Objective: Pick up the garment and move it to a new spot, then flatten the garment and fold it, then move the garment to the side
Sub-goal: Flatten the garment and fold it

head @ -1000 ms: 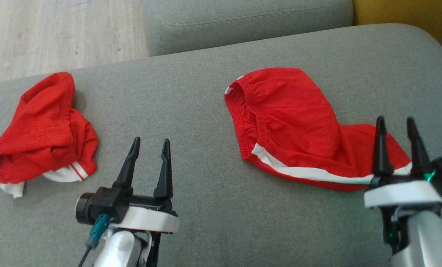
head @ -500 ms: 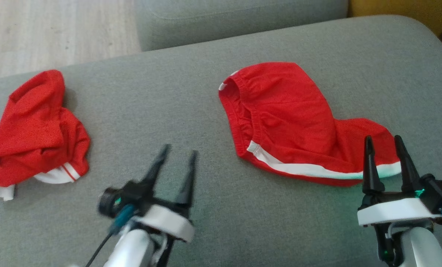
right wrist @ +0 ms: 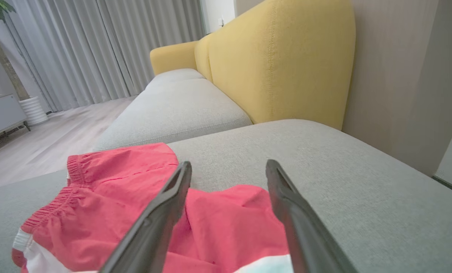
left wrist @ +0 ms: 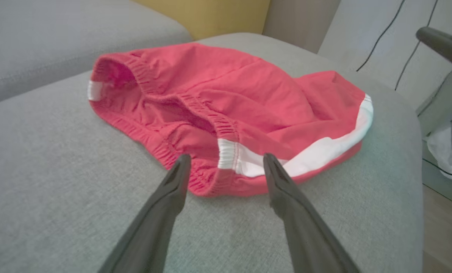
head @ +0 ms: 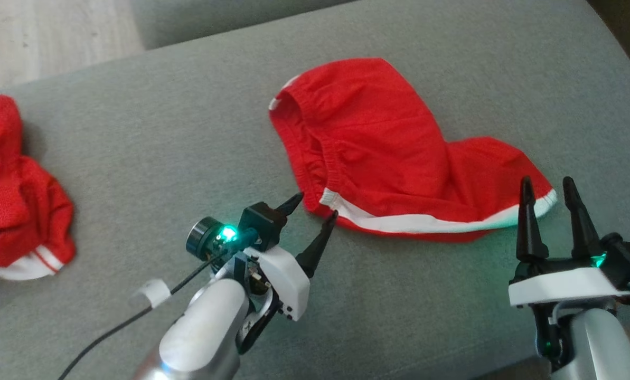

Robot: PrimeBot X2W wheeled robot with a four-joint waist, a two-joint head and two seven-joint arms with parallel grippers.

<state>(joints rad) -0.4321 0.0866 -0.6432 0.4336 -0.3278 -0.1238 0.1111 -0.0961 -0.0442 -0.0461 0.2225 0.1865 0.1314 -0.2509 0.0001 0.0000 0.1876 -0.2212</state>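
Lying on the sofa: the garment [head: 378, 148], red shorts with white trim, spread loosely on the grey sofa cushion [head: 161, 132], right of the middle in the head view.
Garment layout: the elastic waistband [head: 315, 158] gapes toward the left; a white stripe [head: 415, 224] runs along the near edge; the leg end with its white hem [head: 544, 203] lies at the right.
Left jaws: spread wide, with nothing pinched. The fingers [head: 315, 245] point far and right at the near-left corner of the waistband, where the white stripe begins.
Left wrist view: the two fingers [left wrist: 161, 212] flank that corner of the garment [left wrist: 229, 94], and the stripe's end sits between the tips. The tips are right at the cloth's near edge; whether they touch it I cannot tell.
Right jaws: spread wide, holding nothing. The fingers [head: 528, 221] stand at the garment's right end, near side, their tips lined up with the white hem.
Right wrist view: the fingers [right wrist: 157, 216] rise in front of the garment [right wrist: 108, 197], with red cloth and a strip of white hem showing between them. No cloth is gripped; contact cannot be told.
Second red garment [head: 13, 200]: crumpled at the far left of the same cushion, well apart from both arms.
Surroundings: a yellow backrest [right wrist: 279, 57] beyond the cushion's far right, pale wooden floor [head: 40, 37] at the far left, and grey curtains [right wrist: 97, 45] in the distance.
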